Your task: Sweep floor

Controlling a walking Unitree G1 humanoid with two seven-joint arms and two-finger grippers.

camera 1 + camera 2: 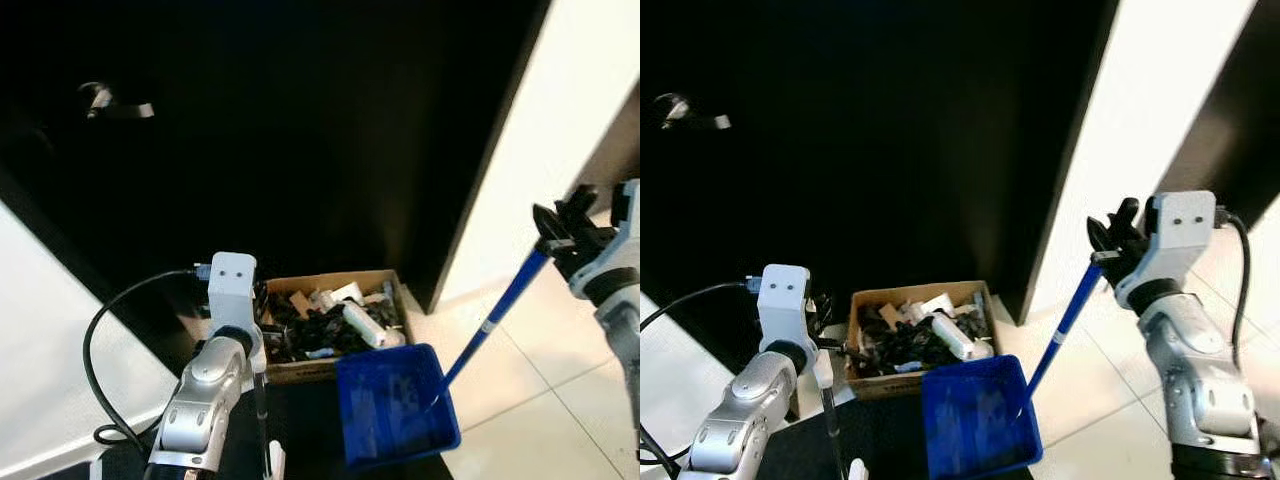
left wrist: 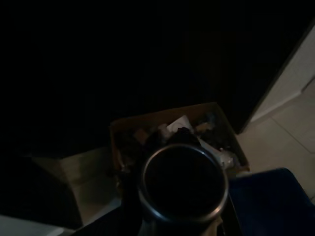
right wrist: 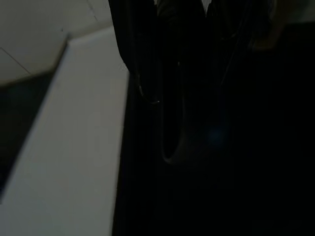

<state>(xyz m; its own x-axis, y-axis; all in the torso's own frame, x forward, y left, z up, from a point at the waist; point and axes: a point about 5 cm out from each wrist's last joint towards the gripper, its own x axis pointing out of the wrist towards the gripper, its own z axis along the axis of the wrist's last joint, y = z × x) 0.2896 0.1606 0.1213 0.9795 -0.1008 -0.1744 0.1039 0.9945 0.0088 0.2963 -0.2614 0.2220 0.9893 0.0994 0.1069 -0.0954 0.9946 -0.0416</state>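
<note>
A blue long-handled dustpan [image 1: 395,405] hangs low over the floor, its pan just in front of a cardboard box [image 1: 330,282] full of dark and white scraps. My right gripper [image 1: 565,235] is up at the right, shut on the top of the pan's blue handle [image 1: 500,310]. My left gripper [image 1: 262,340] is beside the box's left end, shut on a thin upright broom handle [image 1: 262,405]. The left wrist view looks down on the handle's round metal end [image 2: 182,182], with the box [image 2: 147,123] beyond it. The broom's head is hidden.
A black door with a silver lever handle [image 1: 110,100] stands behind the box. A white wall [image 1: 560,120] rises on the right, with pale floor tiles [image 1: 540,400] below it. A black cable [image 1: 95,350] loops off my left arm. The floor under the dustpan is dark.
</note>
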